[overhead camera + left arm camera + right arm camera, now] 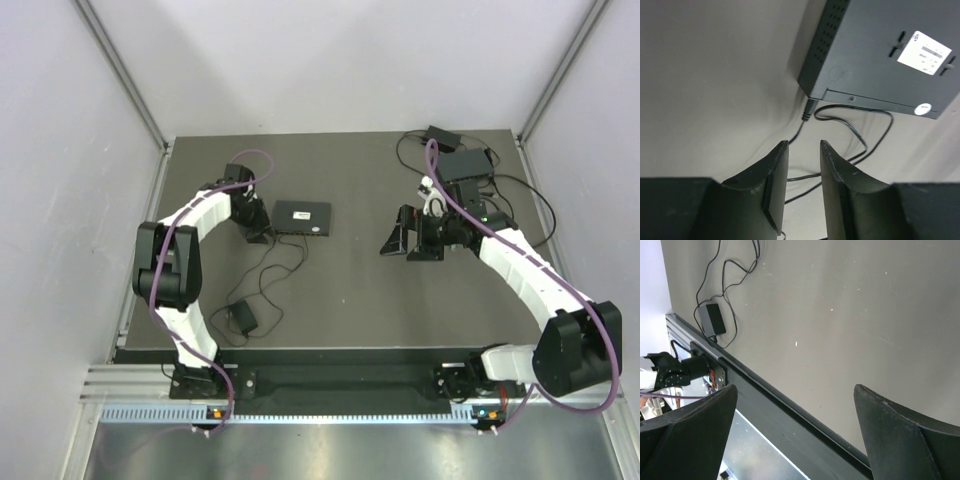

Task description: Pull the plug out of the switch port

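Note:
The black switch [302, 217] lies flat on the dark table, left of centre. In the left wrist view the switch [880, 55] fills the upper right, and the black plug [809, 110] sits in a port at its near left corner. A thin black cable [860, 135] runs down from the plug in loops. My left gripper [804, 142] hovers just short of the plug, jaws a narrow gap apart with nothing between them. It sits at the switch's left [258, 235]. My right gripper [395, 242] is open wide to the right of the switch, holding nothing [795, 387].
The cable ends at a black power adapter [243, 318] near the front left, also seen as the adapter [711, 319] in the right wrist view. More black boxes [465, 165] and tangled cables lie at the back right. The table's front rail [790, 405] runs below the right gripper.

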Controlling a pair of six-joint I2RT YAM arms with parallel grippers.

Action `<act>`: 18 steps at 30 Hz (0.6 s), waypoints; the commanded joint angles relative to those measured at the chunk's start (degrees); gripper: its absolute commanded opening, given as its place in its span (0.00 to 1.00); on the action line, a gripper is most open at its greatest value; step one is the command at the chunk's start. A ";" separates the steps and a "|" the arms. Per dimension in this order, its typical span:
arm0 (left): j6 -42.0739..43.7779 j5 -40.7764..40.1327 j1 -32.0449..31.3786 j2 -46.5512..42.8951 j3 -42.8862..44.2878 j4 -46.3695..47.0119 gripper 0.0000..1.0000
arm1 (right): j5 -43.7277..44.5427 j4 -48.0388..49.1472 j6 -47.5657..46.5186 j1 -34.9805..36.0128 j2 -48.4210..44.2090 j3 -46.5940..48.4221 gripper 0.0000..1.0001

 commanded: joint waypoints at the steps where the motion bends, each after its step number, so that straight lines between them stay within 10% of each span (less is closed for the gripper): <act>1: 2.55 -1.11 0.08 1.35 -0.61 1.58 0.36 | 0.01 2.28 -1.01 -0.56 -0.30 0.62 1.00; 18: 0.00 1.62 -6.50 4.26 -0.52 3.42 0.04 | -0.95 3.69 -0.75 -0.65 2.60 0.35 1.00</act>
